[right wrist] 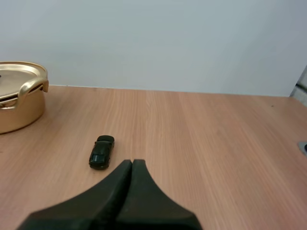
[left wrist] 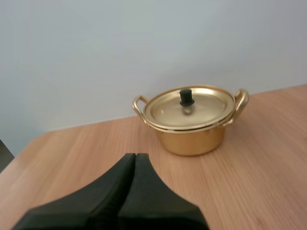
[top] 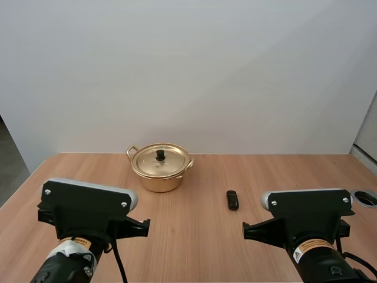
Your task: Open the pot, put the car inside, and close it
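Both are closed on nothing: the left end effector (left wrist: 135, 155) faces the pot (left wrist: 192, 129), and the right end effector (right wrist: 132, 162) points at the car (right wrist: 101, 152), which lies on the bench (top: 194, 242) well apart from the pot. The lid (left wrist: 189, 111) is on; its knob (left wrist: 186, 97) is small, so an off-centre pinch could slip or drag the pot. The car is low and tiny, and a clumsy grab might flick it away. Yellow stickers (top: 306, 252) on the arms carry print too small to read.

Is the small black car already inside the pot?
No, the car lies on the table beside the pot, apart from it, and the lid sits closed on the pot.
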Robot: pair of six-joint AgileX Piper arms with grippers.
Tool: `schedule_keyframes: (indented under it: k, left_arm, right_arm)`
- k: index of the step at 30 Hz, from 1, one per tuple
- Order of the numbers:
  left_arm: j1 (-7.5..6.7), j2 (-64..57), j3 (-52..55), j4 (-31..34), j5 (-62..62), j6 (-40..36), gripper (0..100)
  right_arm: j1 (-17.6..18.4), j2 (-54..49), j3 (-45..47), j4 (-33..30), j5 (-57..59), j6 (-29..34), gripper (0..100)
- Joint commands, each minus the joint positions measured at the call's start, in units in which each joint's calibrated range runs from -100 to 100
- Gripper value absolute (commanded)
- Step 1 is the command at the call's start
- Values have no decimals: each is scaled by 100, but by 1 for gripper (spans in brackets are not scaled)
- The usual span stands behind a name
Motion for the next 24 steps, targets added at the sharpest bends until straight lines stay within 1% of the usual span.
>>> schedule_keyframes:
  k: [1,2,4,6,7,9,11,12,14,16,17,18,20,22,24]
  left_arm:
    - [0,0,-664,5,-12,10,0]
    - [0,0,-895,189,-12,69,0]
    - [0,0,-1348,887,43,139,0]
    - [0,0,-1661,1327,300,129,0]
    - [0,0,-1776,1399,431,116,0]
    - [0,0,-1946,1266,347,106,0]
    - [0,38,-1989,1006,41,106,0]
    - [0,126,-2014,729,46,116,0]
    - [0,316,-2015,343,46,255,0]
    - [0,571,-2015,-34,64,476,0]
    - [0,682,-2015,-175,122,644,0]
    - [0,828,-2028,-338,230,923,0]
    - [0,1195,-2074,-766,590,1450,0]
    - [0,1704,-2230,-1334,1056,2070,0]
    - [0,2279,-2563,-1698,1691,2510,0]
  right_arm:
    - [-4,0,0,-744,-209,-7,0]
    - [-4,0,-70,-1104,-293,-7,0]
    - [-4,0,-392,-1768,-310,-7,0]
    - [-4,0,-762,-2259,-333,-7,0]
    - [-4,0,-953,-2433,-333,-7,0]
    - [-4,0,-1460,-2401,-333,32,0]
    - [-4,0,-1992,-2085,-185,254,0]
    - [-4,0,-2252,-1840,-66,355,0]
    - [-4,0,-2660,-1388,266,317,0]
    - [-4,285,-2995,-773,764,-1,0]
    - [-4,441,-3096,-491,995,-242,0]
    - [-4,668,-3198,-106,1261,-611,0]
    - [-4,1160,-3332,737,1706,-1523,0]
    - [-4,1639,-3473,1543,2219,-2458,0]
    - [-4,2016,-3606,2010,2735,-3116,0]
